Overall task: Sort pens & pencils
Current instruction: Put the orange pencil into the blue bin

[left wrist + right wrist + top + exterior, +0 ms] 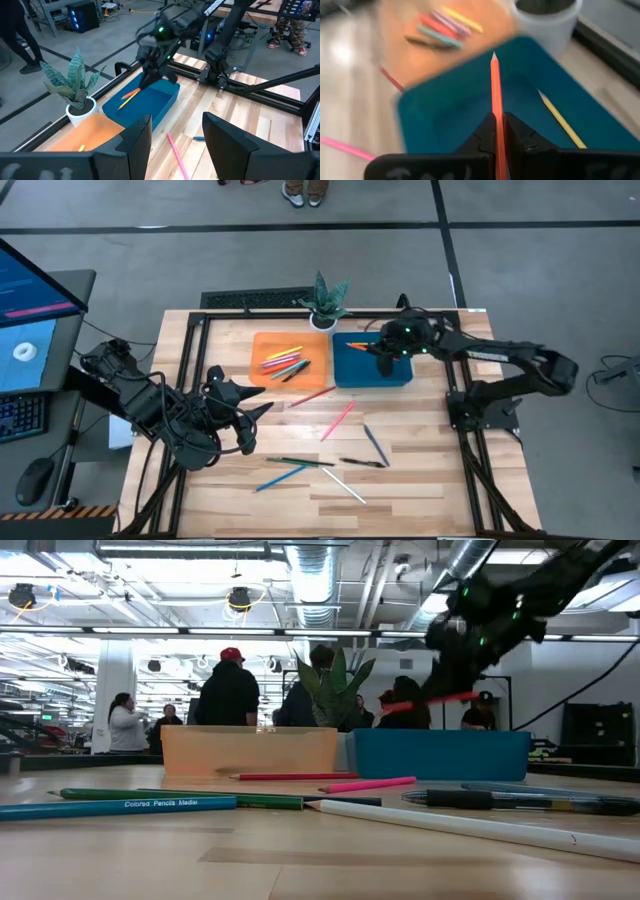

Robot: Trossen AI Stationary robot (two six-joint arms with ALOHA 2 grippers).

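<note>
Now the right gripper (384, 361) hangs above the blue tray (398, 373), pinching an orange pencil (496, 107) clear of its rim, a yellow pencil (562, 120) already inside. At nine o'clock, the left gripper (262, 421) waits spread over bare wood; loose pencils (322, 463) lie toward six o'clock, near the front edge.

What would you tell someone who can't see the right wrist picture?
The right gripper pinches an orange pencil, point forward, above the blue tray. A yellow pencil lies in that tray, and pens sit in the orange tray beyond it.
</note>
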